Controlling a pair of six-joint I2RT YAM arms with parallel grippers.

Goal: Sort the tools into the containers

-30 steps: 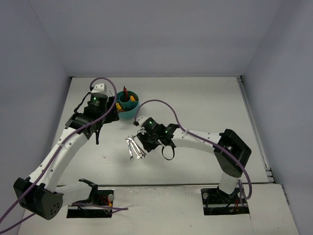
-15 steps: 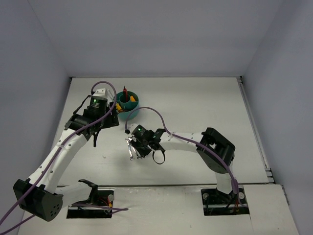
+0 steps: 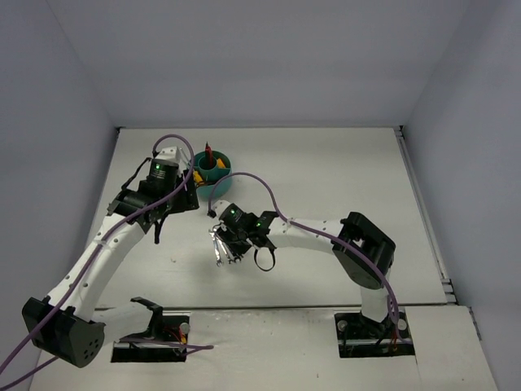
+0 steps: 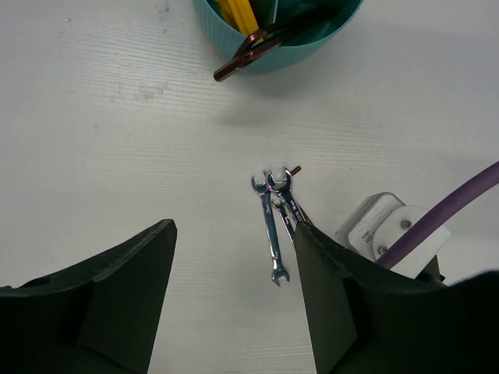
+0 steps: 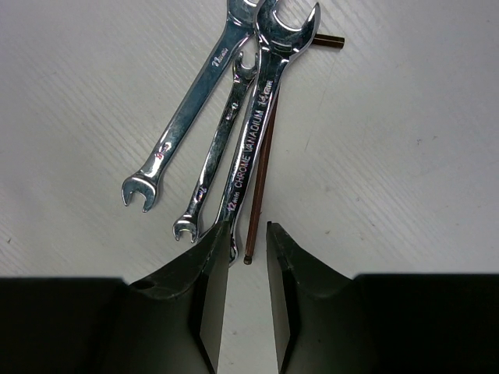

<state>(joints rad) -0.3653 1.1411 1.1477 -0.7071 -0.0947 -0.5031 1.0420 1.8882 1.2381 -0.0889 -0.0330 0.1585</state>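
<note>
From above, the silver wrenches (image 3: pixel 221 247) lie on the bench (image 3: pixel 342 179) near the teal organiser (image 3: pixel 213 173); the left wrist view shows the left end effector (image 4: pixel 234 234) spread wide, the organiser beyond; the right wrist view shows the right end effector (image 5: pixel 248 234) narrowed at the ends of one wrench and the hex key (image 5: pixel 263 164), though I cannot tell whether it is pinching them.

Lab test cell, white table (image 3: pixel 342 171) (bare walls (image 3: pixel 244 65))

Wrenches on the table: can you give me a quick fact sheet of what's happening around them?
Wrenches: three silver ones, fanned out flat on the table
Beside them: thin dark rod, partly under the largest wrench
Right pincer: narrow gap, straddling the near ends of both; grip unclear
Left pincer: wide open, nothing between its fingers
Teal bowl: holds yellow-handled tools; reddish tool pokes over its rim
</note>
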